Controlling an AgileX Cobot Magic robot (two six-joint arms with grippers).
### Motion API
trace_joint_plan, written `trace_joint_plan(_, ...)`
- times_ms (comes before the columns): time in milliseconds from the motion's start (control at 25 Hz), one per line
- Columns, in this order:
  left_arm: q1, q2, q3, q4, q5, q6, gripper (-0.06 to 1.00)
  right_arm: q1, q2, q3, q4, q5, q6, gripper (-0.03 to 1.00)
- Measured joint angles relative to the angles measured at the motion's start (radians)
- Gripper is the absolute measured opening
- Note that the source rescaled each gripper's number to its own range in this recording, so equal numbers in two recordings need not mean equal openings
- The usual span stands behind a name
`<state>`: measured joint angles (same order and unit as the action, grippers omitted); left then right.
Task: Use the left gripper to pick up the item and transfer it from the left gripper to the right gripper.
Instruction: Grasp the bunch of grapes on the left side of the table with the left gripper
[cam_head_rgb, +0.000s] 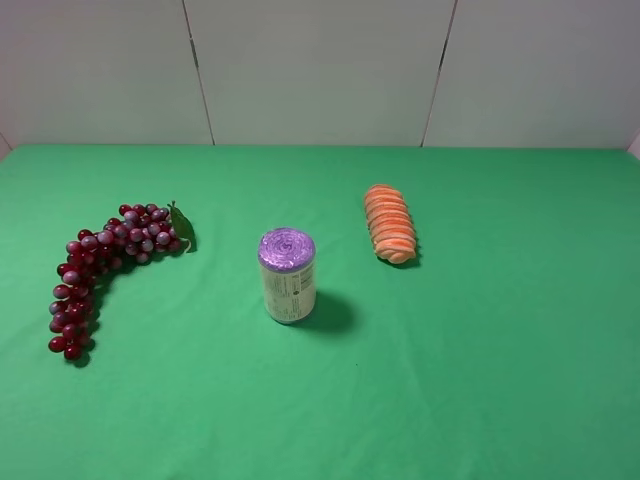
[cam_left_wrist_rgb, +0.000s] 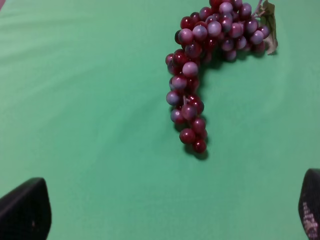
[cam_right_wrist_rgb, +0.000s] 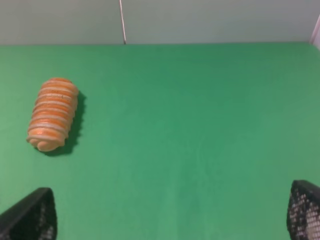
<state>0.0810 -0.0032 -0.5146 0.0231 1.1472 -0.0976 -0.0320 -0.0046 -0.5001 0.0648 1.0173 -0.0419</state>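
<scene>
The item, a long curved bunch of dark red and purple grapes (cam_head_rgb: 95, 265) with a green leaf (cam_head_rgb: 181, 222) at its far end, lies on the green cloth at the left. It also shows in the left wrist view (cam_left_wrist_rgb: 202, 60). My left gripper (cam_left_wrist_rgb: 170, 212) is open and empty, its two black fingertips (cam_left_wrist_rgb: 25, 210) wide apart, short of the bunch's near end. My right gripper (cam_right_wrist_rgb: 172, 212) is open and empty, its fingertips (cam_right_wrist_rgb: 30, 217) wide apart over bare cloth. Neither gripper shows in the exterior high view.
A purple-topped white can (cam_head_rgb: 287, 274) stands upright in the middle. An orange ridged bread-like piece (cam_head_rgb: 389, 222) lies right of centre, also in the right wrist view (cam_right_wrist_rgb: 52, 113). A white wall (cam_head_rgb: 320, 70) bounds the back of the green table (cam_head_rgb: 500, 380).
</scene>
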Motion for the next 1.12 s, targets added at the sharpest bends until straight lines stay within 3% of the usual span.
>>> trace_joint_plan(1120,0.000,0.000,0.000,0.000,-0.012,0.000,1.00,0.000,0.000,0.000,0.000,0.000,0.000,1.00)
